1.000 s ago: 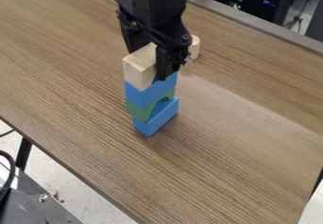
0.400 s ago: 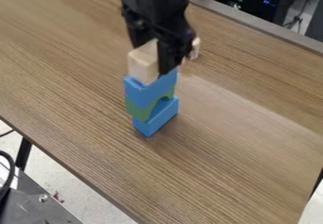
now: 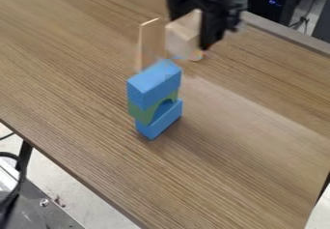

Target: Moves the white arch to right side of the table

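Camera view: the claw [image 3: 189, 33] is gripping the pale block [image 3: 183, 34] — presumably holding it high to avoid toppling the stack [image 3: 153, 93].

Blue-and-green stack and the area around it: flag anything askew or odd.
One oddity: a thin, pale upright shape beyond the stack; I can't tell what it is or what supports it. The stack stands upright, and the gripper holds a pale block. Nothing looks spilled.

We see blue blocks [image 3: 155, 84], a green arch [image 3: 144, 113], a pale wood-coloured block [image 3: 183, 34], a black gripper [image 3: 190, 30] and a brown counter [image 3: 245, 146] streaked with fine wood grain.
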Controlling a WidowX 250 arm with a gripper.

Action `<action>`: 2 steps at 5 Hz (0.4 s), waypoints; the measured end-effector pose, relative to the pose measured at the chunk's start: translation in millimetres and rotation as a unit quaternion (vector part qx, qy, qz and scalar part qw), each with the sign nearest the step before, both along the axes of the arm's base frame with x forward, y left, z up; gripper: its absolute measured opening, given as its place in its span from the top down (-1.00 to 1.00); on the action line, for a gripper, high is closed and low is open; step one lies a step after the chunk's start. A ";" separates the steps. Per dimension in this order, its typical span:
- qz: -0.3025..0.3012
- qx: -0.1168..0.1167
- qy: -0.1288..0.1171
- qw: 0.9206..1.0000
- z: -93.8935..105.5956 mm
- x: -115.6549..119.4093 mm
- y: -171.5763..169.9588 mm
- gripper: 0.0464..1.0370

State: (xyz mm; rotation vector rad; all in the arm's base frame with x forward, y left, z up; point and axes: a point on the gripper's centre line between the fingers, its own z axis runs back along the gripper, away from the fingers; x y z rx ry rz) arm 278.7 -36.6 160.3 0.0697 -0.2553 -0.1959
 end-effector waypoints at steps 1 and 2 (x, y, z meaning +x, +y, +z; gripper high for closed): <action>0.032 0.021 0.060 0.997 -23.0 22.8 -26.3 -0.08; 0.081 0.013 0.095 0.992 -53.3 38.1 -43.7 -0.08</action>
